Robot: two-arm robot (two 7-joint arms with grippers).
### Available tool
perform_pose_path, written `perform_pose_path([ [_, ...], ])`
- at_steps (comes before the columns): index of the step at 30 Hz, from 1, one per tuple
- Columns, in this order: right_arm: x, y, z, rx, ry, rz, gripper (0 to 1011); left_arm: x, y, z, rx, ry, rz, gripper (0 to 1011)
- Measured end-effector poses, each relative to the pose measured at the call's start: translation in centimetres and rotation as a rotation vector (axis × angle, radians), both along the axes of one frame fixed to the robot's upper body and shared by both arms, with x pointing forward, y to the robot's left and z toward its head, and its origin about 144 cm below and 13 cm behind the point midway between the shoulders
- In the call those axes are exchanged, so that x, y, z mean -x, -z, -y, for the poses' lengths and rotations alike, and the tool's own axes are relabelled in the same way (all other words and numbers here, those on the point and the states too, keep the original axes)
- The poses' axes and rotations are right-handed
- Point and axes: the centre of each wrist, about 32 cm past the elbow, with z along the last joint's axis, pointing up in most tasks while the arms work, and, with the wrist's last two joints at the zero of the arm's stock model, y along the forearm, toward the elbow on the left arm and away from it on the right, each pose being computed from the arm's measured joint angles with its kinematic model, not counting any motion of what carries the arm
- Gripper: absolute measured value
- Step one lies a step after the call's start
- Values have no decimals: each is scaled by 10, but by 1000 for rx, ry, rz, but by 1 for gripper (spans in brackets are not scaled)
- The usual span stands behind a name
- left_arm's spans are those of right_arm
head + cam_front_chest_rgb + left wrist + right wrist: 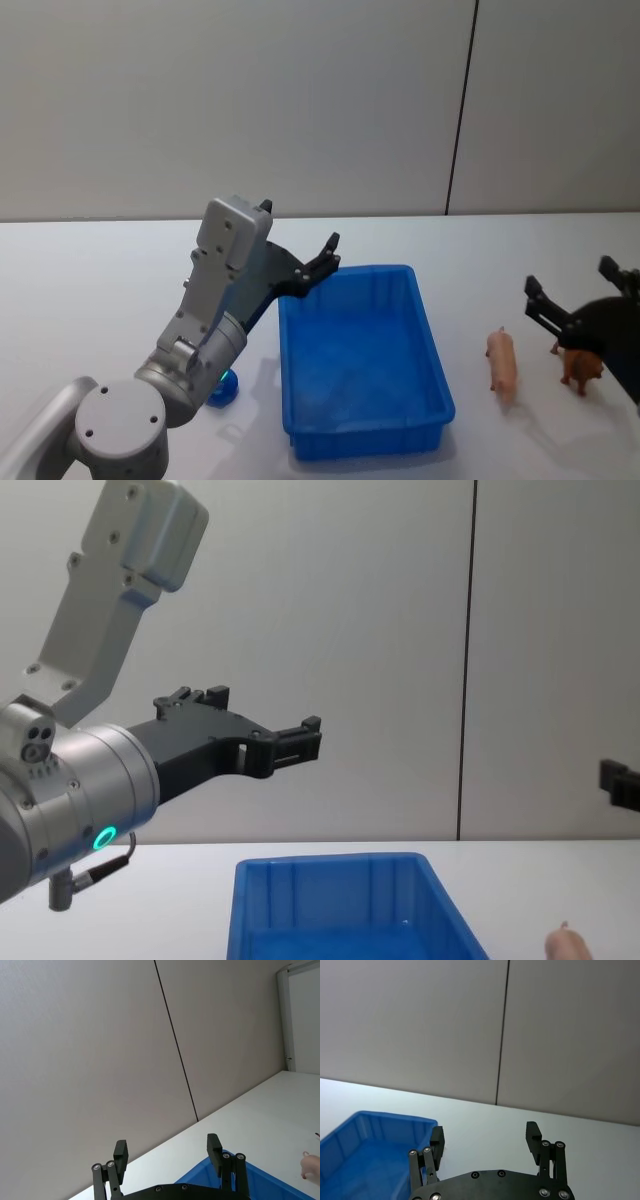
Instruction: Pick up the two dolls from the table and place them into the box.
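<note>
Head view, brown doll [581,368] near right pincer [568,275]

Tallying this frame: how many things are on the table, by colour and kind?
Pink doll: 1
Brown doll: 1
Blue box: 1
Total: 3, all on the table; neither doll is in the box.

Blue box [366,441], white table [100,270], pink doll [502,365], brown doll [580,370].

pink pig doll [502,366] | brown doll [581,368] | right of blue box [365,440] | on table [100,280]
</note>
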Motion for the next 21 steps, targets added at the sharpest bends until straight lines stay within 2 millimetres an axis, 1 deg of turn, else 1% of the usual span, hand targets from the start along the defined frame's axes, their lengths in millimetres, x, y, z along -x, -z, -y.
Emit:
perform_pose_path([
  [9, 8, 3, 6, 41, 77, -82, 1001, 0, 0, 0, 0, 0, 0, 1001],
  [21, 11, 11, 10, 82, 144, -222, 1001, 0, 0, 0, 0, 0, 0, 1001],
])
